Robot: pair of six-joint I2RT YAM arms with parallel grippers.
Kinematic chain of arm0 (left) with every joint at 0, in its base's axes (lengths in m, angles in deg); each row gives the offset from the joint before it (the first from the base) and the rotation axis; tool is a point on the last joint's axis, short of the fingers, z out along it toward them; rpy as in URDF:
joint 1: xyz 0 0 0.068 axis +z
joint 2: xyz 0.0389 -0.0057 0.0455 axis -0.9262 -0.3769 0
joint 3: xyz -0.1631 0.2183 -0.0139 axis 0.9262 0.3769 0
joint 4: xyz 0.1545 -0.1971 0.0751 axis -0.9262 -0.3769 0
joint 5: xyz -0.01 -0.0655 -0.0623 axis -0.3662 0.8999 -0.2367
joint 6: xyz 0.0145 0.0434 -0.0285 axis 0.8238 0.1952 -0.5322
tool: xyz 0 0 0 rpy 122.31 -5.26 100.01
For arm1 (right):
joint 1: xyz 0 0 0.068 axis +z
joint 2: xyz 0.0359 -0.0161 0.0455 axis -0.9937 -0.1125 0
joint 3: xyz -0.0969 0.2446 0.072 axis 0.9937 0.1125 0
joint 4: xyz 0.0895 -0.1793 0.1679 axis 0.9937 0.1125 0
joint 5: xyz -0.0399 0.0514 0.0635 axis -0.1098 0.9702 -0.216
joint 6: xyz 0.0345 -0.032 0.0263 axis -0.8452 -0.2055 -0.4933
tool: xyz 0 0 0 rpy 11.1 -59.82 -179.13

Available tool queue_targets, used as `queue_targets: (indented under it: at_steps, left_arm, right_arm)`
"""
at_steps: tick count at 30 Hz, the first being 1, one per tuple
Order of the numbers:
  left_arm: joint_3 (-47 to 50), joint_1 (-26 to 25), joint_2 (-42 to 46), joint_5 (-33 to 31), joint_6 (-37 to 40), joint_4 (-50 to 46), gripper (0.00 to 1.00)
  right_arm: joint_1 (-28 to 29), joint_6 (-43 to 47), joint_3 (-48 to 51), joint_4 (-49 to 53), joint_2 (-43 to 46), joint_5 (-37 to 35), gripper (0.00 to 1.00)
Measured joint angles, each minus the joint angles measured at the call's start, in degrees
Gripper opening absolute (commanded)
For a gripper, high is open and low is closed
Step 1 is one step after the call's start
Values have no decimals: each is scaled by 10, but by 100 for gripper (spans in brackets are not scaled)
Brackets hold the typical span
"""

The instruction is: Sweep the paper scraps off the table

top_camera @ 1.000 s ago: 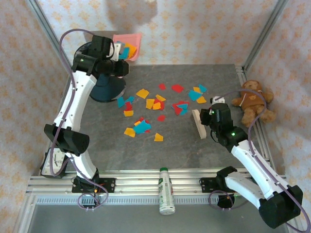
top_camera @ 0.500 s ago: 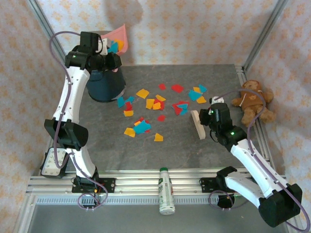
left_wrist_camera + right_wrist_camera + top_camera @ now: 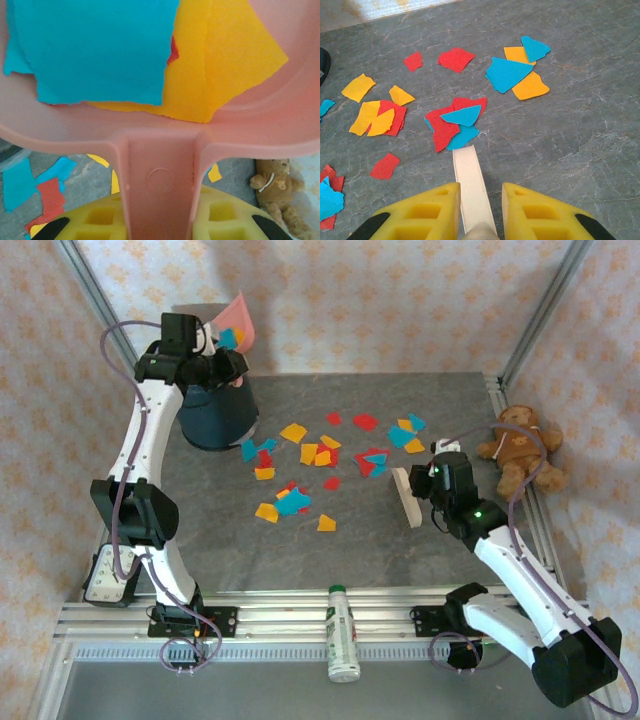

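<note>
Paper scraps point(image 3: 320, 455) in red, orange, yellow and teal lie scattered over the middle of the grey table point(image 3: 300, 540). My left gripper point(image 3: 208, 352) is shut on the handle point(image 3: 160, 190) of a pink dustpan point(image 3: 240, 318). The pan is held tilted steeply above a dark blue bin point(image 3: 215, 415), with teal and orange scraps point(image 3: 100, 50) lying in it. My right gripper point(image 3: 428, 485) is shut on a cream brush point(image 3: 408, 496) held above the table. The brush tip point(image 3: 465, 157) is clear of a red and teal clump of scraps point(image 3: 457, 122).
A teddy bear point(image 3: 520, 448) lies at the right edge of the table. A white bottle point(image 3: 343, 632) lies across the front aluminium rail. Patterned walls stand close behind the bin and on both sides.
My left arm has swung left and tipped the dustpan from nearly flat to steeply tilted above the bin. The right arm and brush have not moved.
</note>
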Motion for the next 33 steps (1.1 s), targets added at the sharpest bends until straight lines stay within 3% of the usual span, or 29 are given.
queue_targets:
  at_steps: [12,33]
  left_arm:
    - [67,19,0,56,-123,133,0]
    - [170,31,2,82,-314,347,0]
  right_arm:
    - [0,0,0,0,-8,0,0]
    - [0,0,0,0,-16,2,0]
